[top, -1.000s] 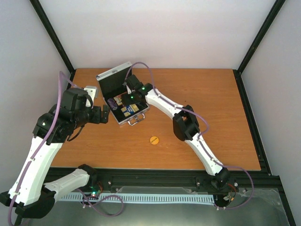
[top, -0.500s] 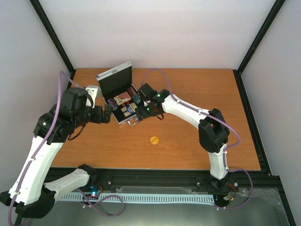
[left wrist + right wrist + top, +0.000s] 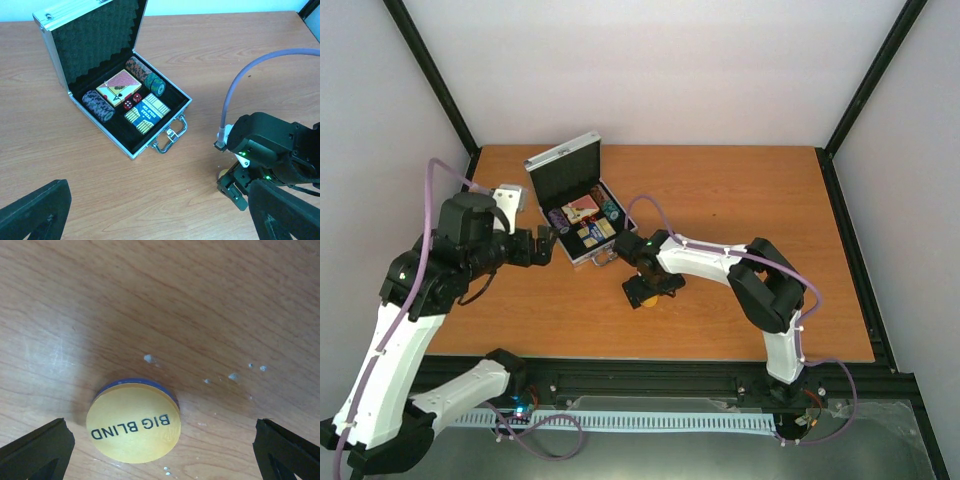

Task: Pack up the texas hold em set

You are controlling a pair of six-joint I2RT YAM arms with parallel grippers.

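The silver case [image 3: 565, 175] lies open at the back left of the table, its lid [image 3: 95, 40] upright with black foam. Inside are three chip stacks [image 3: 98, 105], a red card deck [image 3: 119, 85], a blue deck [image 3: 147, 112] and red dice [image 3: 132, 100]. The orange round button [image 3: 134, 422], marked BIG BLIND with a blue edge beneath it, lies flat on the table in front of the case. My right gripper [image 3: 642, 292] hangs right over it, open, with a finger on each side [image 3: 160, 455]. My left gripper [image 3: 548, 243] is open and empty, left of the case [image 3: 160, 220].
The right arm [image 3: 270, 150] and its purple cable [image 3: 240, 85] reach across the table in front of the case handle [image 3: 170, 140]. Small white specks [image 3: 149, 358] lie on the wood by the button. Black frame posts and white walls close in the table.
My right arm has drawn back from the case and come down over the orange button. My left arm has shifted only slightly.
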